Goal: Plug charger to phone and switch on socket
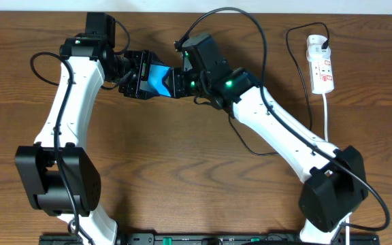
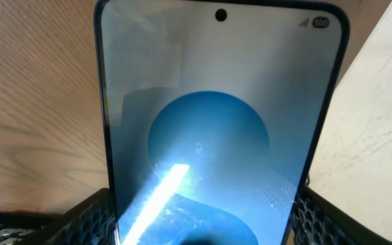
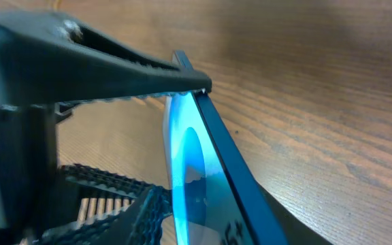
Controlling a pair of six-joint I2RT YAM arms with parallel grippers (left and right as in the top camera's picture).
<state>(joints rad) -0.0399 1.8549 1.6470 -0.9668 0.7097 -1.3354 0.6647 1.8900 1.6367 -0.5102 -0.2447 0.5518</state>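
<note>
Phone [image 2: 209, 122] fills my left wrist feed, screen toward the lens, with the left gripper [image 1: 143, 78] clamped across its long edges. On the right wrist feed I see it edge-on. The right gripper [image 1: 177, 82] seems to be closing on its end, though the lower finger is blurred. Overhead, both grippers meet at 11 o'clock. Farther out at 2 o'clock lies the socket [image 1: 320, 64], the charger [image 1: 299, 71] cable trailing down its 9 o'clock side.
</note>
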